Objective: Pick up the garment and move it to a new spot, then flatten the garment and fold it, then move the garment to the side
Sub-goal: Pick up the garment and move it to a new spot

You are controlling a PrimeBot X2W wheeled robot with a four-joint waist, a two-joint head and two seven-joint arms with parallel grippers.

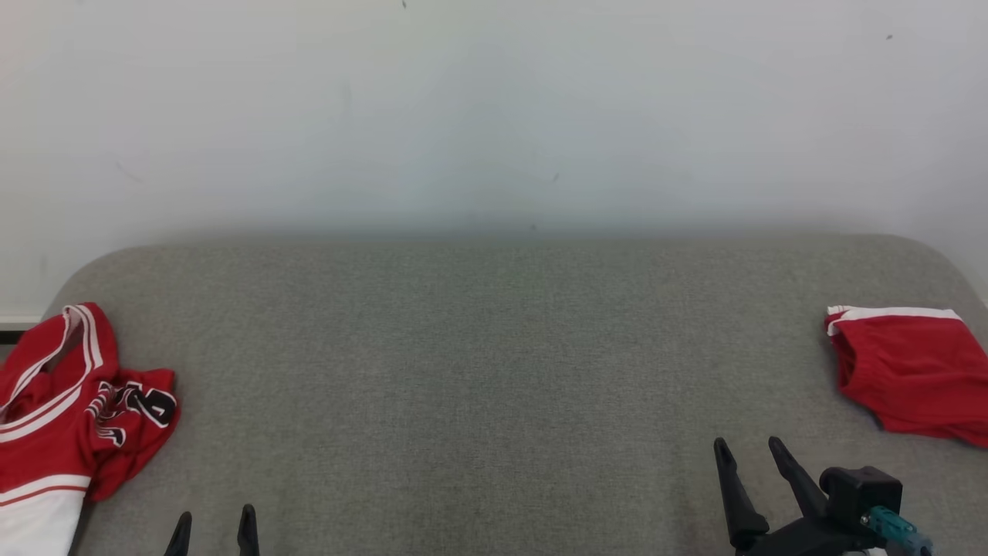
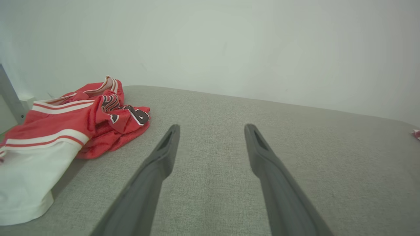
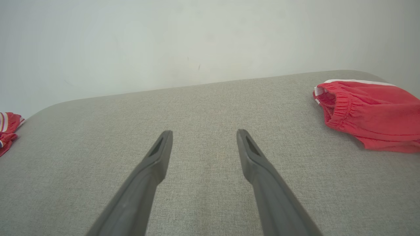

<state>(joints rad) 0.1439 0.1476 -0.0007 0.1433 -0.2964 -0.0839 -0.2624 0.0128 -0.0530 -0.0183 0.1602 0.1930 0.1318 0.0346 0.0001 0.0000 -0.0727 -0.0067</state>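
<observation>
Head view: crumpled red-and-white jersey (image 1: 69, 401) lies at the left edge of the grey padded table (image 1: 494, 371); red shorts (image 1: 911, 371) at right edge. Left gripper (image 1: 215, 531) and right gripper (image 1: 749, 448) both spread open, empty, between the garments.

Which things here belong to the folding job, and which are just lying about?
Belongs to the job: crumpled red-and-white jersey, likely the garment to fold; left gripper and right gripper, both open and empty.
Just lying about: red shorts, seemingly folded already, at the right edge of the grey surface.
</observation>
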